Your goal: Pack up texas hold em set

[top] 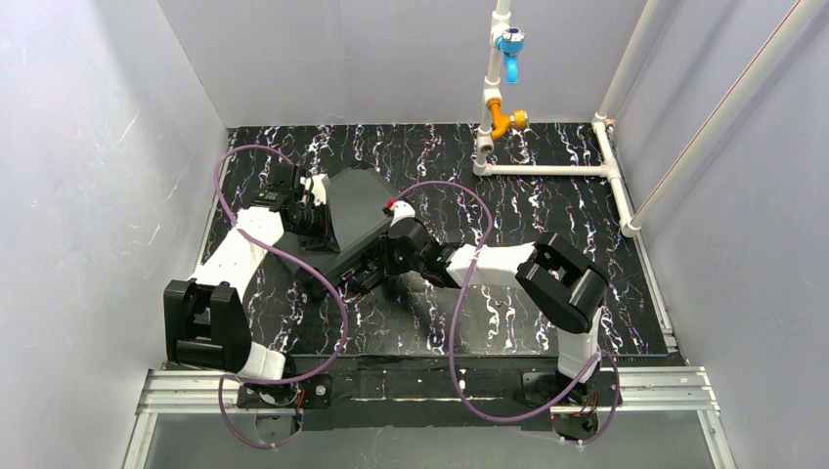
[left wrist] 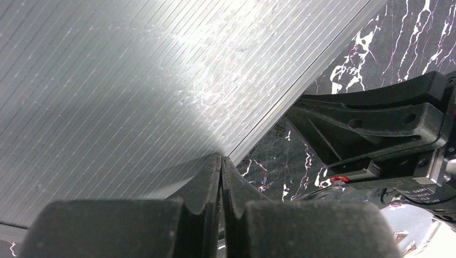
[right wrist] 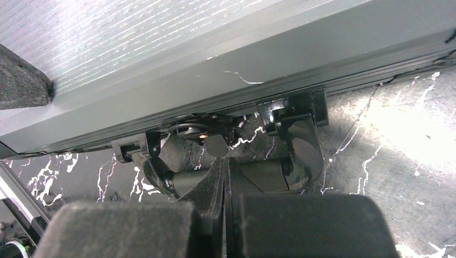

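Observation:
The black hard case [top: 354,217] lies on the mat with its lid down. Its ribbed lid [left wrist: 118,91] fills the left wrist view. My left gripper [top: 315,207] is shut and empty, with its tips [left wrist: 221,159] resting on the lid near its edge. My right gripper [top: 379,262] is shut at the case's near side, with its tips [right wrist: 225,164] against the black carry handle [right wrist: 269,174] and nothing between them. Two brackets hold the handle under the side wall [right wrist: 226,80]. Card boxes, chips and dice are out of view.
A white pipe frame [top: 547,168] with blue [top: 509,44] and orange [top: 506,121] fittings stands at the back right. The black marbled mat [top: 547,210] covers the table. Grey walls enclose three sides. Purple cables [top: 459,293] loop off both arms.

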Controlling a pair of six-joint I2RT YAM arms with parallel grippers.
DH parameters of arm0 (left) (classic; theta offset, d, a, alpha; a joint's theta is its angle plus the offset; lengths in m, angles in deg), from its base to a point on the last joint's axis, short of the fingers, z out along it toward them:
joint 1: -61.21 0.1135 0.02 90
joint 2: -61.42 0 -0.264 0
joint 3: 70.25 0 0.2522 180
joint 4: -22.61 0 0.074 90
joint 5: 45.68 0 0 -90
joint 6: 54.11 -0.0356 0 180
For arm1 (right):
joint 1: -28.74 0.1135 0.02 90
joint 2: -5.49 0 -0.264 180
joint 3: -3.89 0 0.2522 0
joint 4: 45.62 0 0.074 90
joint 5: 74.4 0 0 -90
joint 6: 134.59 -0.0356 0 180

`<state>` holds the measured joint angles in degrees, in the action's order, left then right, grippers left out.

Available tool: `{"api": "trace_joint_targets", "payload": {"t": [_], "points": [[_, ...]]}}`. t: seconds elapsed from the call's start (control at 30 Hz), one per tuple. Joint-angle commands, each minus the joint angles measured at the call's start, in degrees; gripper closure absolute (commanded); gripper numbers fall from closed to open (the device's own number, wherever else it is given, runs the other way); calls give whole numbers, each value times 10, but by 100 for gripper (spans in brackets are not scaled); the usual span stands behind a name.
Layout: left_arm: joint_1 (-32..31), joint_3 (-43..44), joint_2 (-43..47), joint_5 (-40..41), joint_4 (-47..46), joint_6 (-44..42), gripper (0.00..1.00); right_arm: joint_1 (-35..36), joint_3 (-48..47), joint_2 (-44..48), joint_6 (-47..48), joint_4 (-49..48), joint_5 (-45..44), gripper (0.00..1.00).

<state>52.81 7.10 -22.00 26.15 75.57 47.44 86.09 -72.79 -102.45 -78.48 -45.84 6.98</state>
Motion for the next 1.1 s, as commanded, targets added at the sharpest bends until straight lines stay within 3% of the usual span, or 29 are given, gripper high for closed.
{"api": "trace_joint_targets", "payload": {"t": [0.0,0.7,1.07], "points": [[-5,-44,-46,51,78,-23,100,-2,-24,-14,-9,-31,14,99],[-5,-45,-47,51,79,-23,100,-2,-55,-60,-16,-36,12,99],[-5,-45,-48,50,79,-24,100,-3,-71,-84,-12,25,-34,99]]}}
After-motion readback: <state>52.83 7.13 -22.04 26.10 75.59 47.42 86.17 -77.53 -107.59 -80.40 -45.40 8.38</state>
